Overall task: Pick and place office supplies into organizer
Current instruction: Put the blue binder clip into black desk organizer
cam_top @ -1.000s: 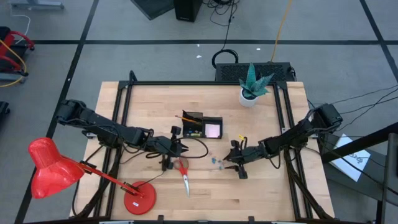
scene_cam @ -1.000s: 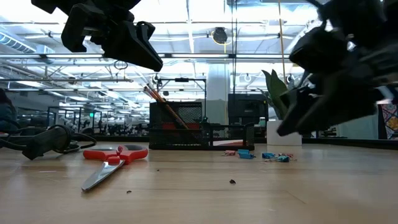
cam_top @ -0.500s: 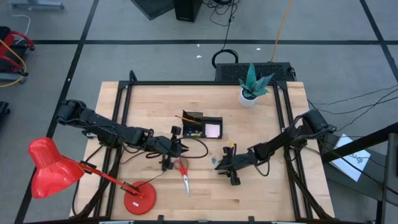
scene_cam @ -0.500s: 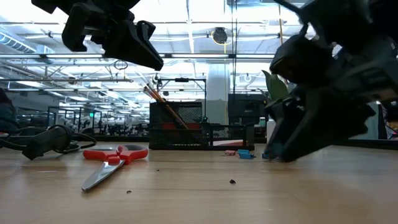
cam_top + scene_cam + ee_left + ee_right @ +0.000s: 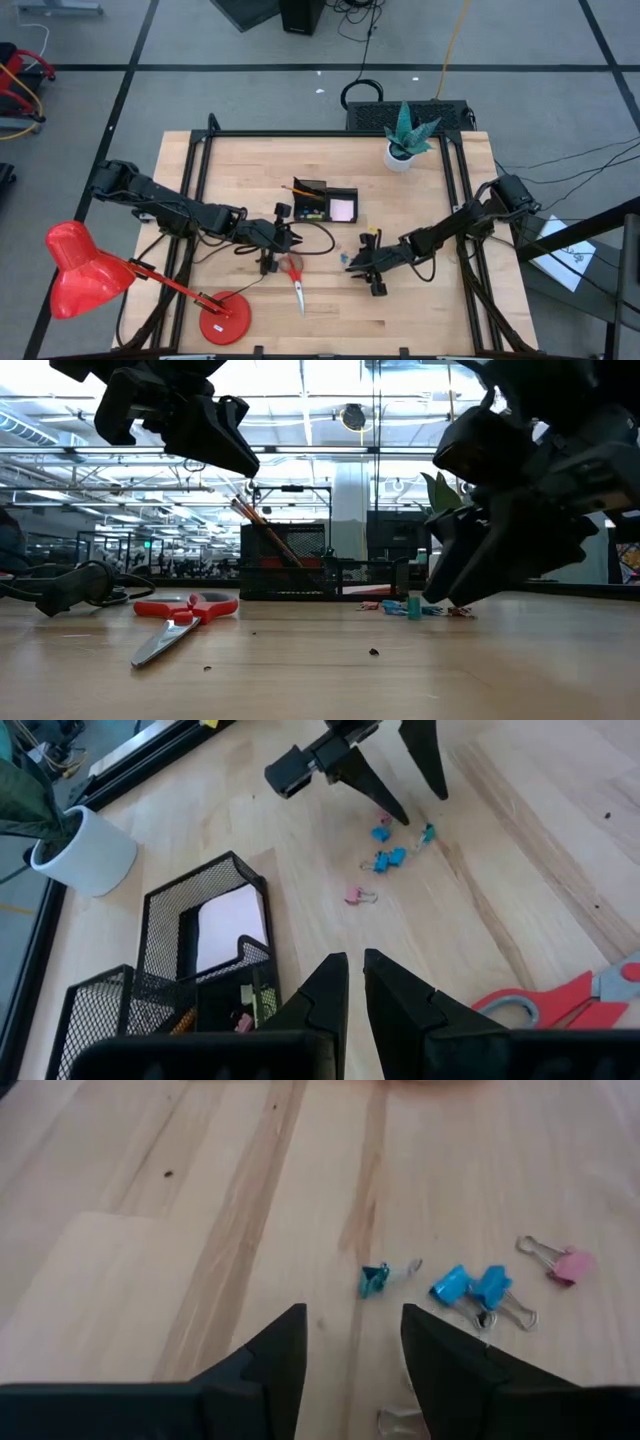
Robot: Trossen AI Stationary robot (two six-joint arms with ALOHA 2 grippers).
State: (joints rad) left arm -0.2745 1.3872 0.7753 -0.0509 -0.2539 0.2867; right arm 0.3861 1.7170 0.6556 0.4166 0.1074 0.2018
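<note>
My right gripper (image 5: 352, 264) sits low over the table (image 5: 420, 310), in front of the organizer (image 5: 325, 202), with its 2 fingers (image 5: 275, 1355) apart and nothing between them. Just beyond the fingertips lie the clips: 1 teal clip (image 5: 376, 1279) nearest, 2 blue clips (image 5: 472, 1288) touching each other beside it, and 1 pink clip (image 5: 568, 1266) farther off. The wire handles of another clip (image 5: 395, 1423) show close by my right finger, which hides the rest of it. In the low view the teal clip (image 5: 414, 607) stands just beside my gripper's tip, but I cannot tell whether they touch.

My left gripper (image 5: 287, 240) hangs above the table near the red-handled scissors (image 5: 296, 280), its 2 fingers (image 5: 320, 995) nearly together, a narrow slit between them, holding nothing. The scissors lie flat on the wood, handles toward the organizer, blades pointing to the front edge.

The organizer is a black mesh tray at mid-table. Its taller compartment holds orange pencils (image 5: 262, 530) leaning at a slant; its lower compartment holds the pink sticky-note pad (image 5: 342, 209).

A white plant pot (image 5: 400, 157) stands toward the back right, well apart from the clips. A red desk lamp (image 5: 85, 270) stands at the front left corner, and a black cable (image 5: 322, 236) curls between the organizer and my left gripper.
</note>
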